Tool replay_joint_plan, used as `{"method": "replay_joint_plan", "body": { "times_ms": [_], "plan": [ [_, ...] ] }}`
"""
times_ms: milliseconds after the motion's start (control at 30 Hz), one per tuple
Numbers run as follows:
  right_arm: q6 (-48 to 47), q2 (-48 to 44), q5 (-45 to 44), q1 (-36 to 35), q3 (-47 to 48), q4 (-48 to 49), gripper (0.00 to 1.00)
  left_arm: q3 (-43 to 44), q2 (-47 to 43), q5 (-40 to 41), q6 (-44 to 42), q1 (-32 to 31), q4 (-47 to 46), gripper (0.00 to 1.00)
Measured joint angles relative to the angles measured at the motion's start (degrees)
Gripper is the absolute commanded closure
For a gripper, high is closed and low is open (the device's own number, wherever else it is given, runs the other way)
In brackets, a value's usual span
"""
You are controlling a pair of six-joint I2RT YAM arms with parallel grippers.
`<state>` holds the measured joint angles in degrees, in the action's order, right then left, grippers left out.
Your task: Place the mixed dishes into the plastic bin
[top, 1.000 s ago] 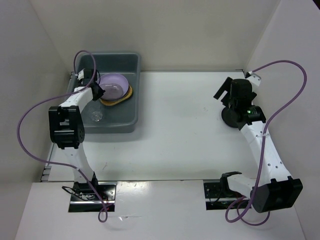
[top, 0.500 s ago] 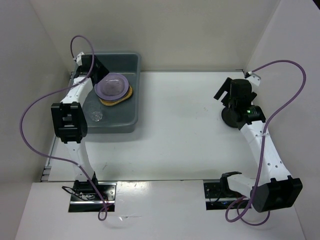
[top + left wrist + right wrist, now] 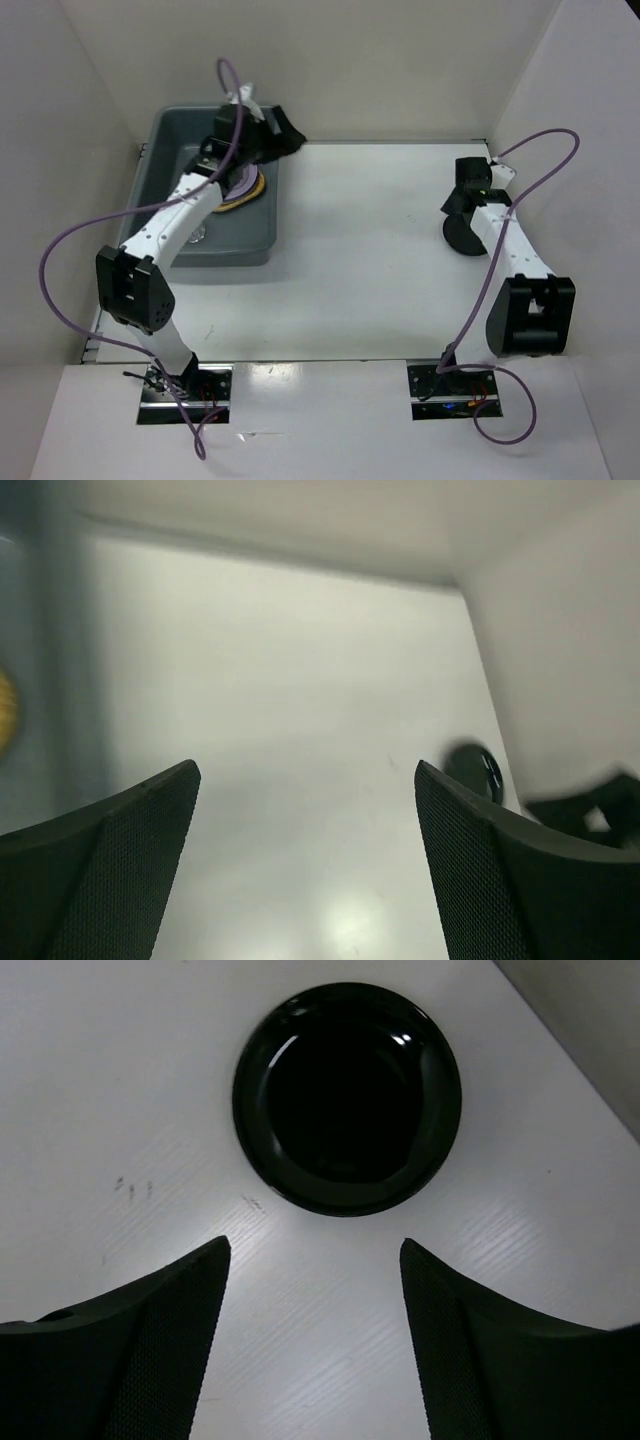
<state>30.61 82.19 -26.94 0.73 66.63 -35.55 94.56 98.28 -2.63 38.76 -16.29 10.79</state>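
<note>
Inside the grey-blue plastic bin (image 3: 215,255), the lavender plate (image 3: 240,187) rests on a tan woven plate (image 3: 258,188), both half hidden by the left arm (image 3: 170,225); the left gripper (image 3: 305,770) is spread wide and empty beside the bin's rim; the black round dish (image 3: 347,1097) sits on the table (image 3: 360,250) just ahead of the right gripper (image 3: 313,1245), whose fingers are spread and clear of it.

Views I hold: overhead camera fixed above and behind the arm bases (image 3: 300,385), looking down across the whole white tabletop (image 3: 370,260); right wrist camera close above the glossy black round dish (image 3: 347,1097); left wrist camera raised, facing that same dish from afar.
</note>
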Motion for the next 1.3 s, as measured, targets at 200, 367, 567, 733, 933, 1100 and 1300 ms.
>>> {"method": "replay_joint_plan", "body": {
  "times_ms": [200, 367, 567, 733, 933, 1100, 1300],
  "plan": [
    [0.7, 5.7, -1.2, 4.8, 1.8, -1.4, 0.88, -6.8, 1.1, -3.2, 0.1, -13.0, -1.7, 0.05],
    [1.4, 10.7, -1.6, 7.7, 3.7, -1.5, 1.0, -9.6, 3.6, -3.8, 0.4, -16.5, -1.7, 0.05],
    [1.5, 17.8, -0.2, 7.9, 5.5, -1.7, 1.0, -10.0, 3.8, -3.9, 0.4, -16.9, -2.3, 0.05],
    [1.5, 22.0, 1.4, 7.9, 6.4, -1.5, 1.0, -11.0, 3.9, -3.9, 0.5, -16.8, -2.8, 0.05],
    [1.3, 25.0, 4.1, 7.9, 6.6, -1.1, 1.0, -11.3, 4.0, -3.9, 0.5, -16.8, -2.8, 0.05],
    [1.2, 27.5, 6.6, 7.9, 6.9, -0.9, 1.0, -11.3, 4.3, -3.9, 0.5, -16.8, -2.9, 0.05],
    [0.7, 28.6, 8.4, 7.3, 8.3, -0.4, 1.0, -11.3, 5.1, -3.9, 0.5, -16.8, -2.9, 0.04]
  ]
}}
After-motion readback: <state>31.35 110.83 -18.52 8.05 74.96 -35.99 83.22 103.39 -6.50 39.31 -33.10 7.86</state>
